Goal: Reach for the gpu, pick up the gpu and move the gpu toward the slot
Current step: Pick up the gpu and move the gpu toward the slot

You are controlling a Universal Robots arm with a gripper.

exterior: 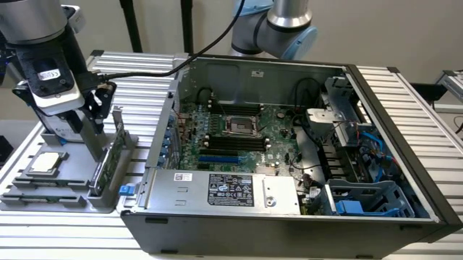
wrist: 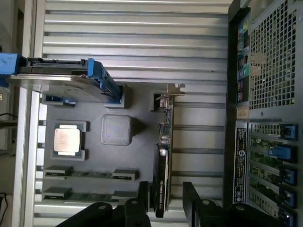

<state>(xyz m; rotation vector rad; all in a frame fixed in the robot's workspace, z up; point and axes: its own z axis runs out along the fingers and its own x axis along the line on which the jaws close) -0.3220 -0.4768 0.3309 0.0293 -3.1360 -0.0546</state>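
Observation:
The gpu (exterior: 108, 154) is a thin green card with a silver bracket at its far end, standing on edge in a grey holder (exterior: 21, 203) at the exterior view's left. In the wrist view the gpu (wrist: 164, 156) shows edge-on. My gripper (wrist: 165, 203) hangs over its near end, open. One dark finger (wrist: 143, 195) stands on each side of the card with a gap to it. In the exterior view my gripper (exterior: 90, 135) is low beside the card. A blue slot (exterior: 219, 160) lies on the motherboard inside the open case.
The grey holder (wrist: 142, 109) also carries a silver hard drive with blue rails (wrist: 61, 78), a square chip (wrist: 66, 141) and memory sticks (wrist: 90, 174). The open computer case (exterior: 289, 227) stands right beside the holder on the slatted metal table (exterior: 137, 70).

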